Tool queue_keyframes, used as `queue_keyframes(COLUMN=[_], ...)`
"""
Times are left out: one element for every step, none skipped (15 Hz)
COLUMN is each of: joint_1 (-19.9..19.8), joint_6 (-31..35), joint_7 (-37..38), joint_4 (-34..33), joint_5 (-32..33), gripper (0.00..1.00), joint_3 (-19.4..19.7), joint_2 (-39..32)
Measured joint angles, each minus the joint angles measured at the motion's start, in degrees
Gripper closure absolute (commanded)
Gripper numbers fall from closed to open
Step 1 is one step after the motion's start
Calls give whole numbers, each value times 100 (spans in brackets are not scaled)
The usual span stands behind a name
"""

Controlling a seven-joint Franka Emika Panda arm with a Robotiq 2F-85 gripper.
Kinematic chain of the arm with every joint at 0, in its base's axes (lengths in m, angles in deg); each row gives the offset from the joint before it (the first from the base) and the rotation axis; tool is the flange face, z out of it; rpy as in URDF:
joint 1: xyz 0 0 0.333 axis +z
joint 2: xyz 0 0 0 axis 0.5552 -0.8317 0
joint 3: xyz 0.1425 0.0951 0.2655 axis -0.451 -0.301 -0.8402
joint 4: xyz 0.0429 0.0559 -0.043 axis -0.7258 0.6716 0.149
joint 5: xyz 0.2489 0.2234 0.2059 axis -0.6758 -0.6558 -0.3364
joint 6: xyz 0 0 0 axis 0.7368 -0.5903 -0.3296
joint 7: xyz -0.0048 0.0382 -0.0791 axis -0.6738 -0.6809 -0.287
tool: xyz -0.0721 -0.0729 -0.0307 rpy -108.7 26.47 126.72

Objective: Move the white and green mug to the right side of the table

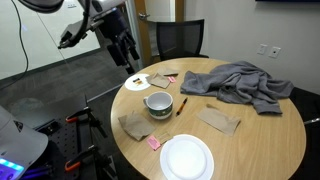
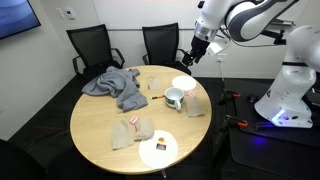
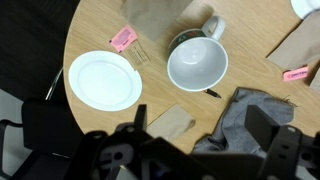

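The white and green mug stands upright near the middle of the round wooden table, also seen in the other exterior view. In the wrist view the mug is seen from above, empty, with its handle pointing up-right. My gripper hangs open and empty well above the table edge. It shows in both exterior views. In the wrist view its two dark fingers are spread wide, below the mug in the picture.
A large white plate lies at the near edge. A grey cloth is heaped on one side. Brown napkins, a pen and a pink item lie around the mug. Office chairs stand behind.
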Motion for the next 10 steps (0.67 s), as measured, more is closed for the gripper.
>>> queue_keyframes(joint_1=[17, 34, 46, 51, 51, 52, 52, 53, 54, 55], joint_6=[-66, -119, -156, -174, -177, -178, -179, -179, -179, -179], joint_7=[-45, -112, -151, -203, -217, -218, -218, -218, -218, -218], joint_4=[0, 0, 0, 1, 2, 3, 3, 4, 4, 4], joint_5=[-1, -1, -1, -1, -1, -1, -1, -1, -1, -1], gripper=[0, 0, 0, 0, 0, 0, 0, 0, 0, 0], joint_3=[13, 25, 32, 38, 45, 47, 48, 48, 48, 48], joint_2=[70, 135, 184, 219, 239, 247, 248, 248, 248, 248])
